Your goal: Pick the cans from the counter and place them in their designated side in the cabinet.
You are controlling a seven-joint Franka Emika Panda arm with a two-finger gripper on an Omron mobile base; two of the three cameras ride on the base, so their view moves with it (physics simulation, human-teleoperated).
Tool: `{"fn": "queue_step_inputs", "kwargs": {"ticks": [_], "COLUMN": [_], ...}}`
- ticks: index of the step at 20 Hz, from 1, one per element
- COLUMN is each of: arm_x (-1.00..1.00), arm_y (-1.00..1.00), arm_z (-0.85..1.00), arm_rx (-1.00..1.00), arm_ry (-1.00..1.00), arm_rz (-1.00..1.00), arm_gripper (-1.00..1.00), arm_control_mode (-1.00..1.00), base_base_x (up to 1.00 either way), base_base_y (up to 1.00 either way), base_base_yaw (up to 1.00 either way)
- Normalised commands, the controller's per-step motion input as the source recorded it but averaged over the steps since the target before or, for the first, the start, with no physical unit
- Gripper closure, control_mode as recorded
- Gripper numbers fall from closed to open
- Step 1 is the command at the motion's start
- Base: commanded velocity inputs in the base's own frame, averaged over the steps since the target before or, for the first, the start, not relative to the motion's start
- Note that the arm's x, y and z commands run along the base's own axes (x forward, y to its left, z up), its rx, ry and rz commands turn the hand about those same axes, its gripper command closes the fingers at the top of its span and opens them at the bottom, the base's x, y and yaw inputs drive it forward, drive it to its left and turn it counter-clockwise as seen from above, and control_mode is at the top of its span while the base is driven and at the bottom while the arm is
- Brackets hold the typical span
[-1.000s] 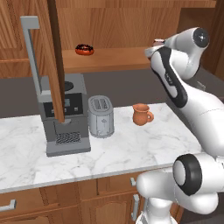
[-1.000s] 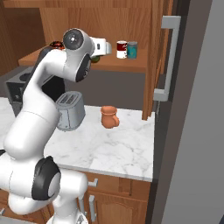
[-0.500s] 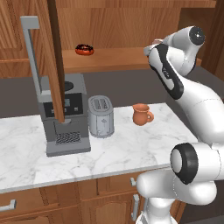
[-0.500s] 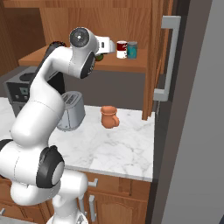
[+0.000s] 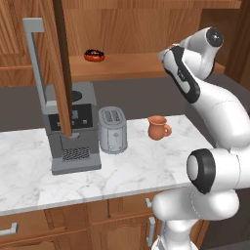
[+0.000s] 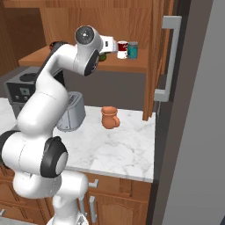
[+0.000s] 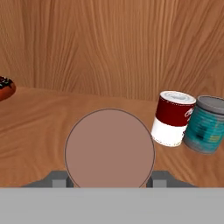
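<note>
My gripper [image 7: 107, 181] is shut on the reddish-brown can [image 7: 109, 148], whose round end faces the hand camera between the two fingers. It hovers over the cabinet's orange-brown shelf board [image 7: 39, 127]. The white can with dark red bands [image 7: 173, 118] stands on the shelf just right of it, tilted in this view. In the right base view the gripper [image 6: 107, 50] sits left of that white can [image 6: 122, 49], over the shelf board [image 6: 132, 66]. The marble counter [image 5: 146, 166] lies below.
A teal-blue can [image 7: 204, 124] touches the white can's right side. A chocolate donut [image 5: 94, 55] lies far left on the shelf. On the counter stand a coffee machine [image 5: 68, 129], a toaster [image 5: 113, 130] and an orange mug [image 5: 157, 128]. An open narrow door [image 5: 62, 68] hangs in front.
The arm's upper links have swung a little up and to the side. The hand with the can has stayed over the shelf, edging slightly toward the white can.
</note>
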Motion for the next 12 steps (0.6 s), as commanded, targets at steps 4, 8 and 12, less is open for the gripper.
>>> {"fn": "queue_step_inputs", "kwargs": {"ticks": [4,8,12], "arm_x": [0.25,0.23,0.25], "arm_y": [-0.04,-0.06,-0.05], "arm_z": [-0.07,-0.05,-0.03], "arm_rx": [0.00,-0.01,-0.01], "arm_ry": [0.04,0.00,0.00], "arm_rz": [0.00,0.00,0.00], "arm_gripper": [1.00,1.00,1.00], "arm_control_mode": [-1.00,-1.00,-1.00], "base_base_x": [0.00,0.00,0.00], "base_base_y": [0.00,0.00,0.00], "base_base_yaw": [0.00,0.00,0.00]}}
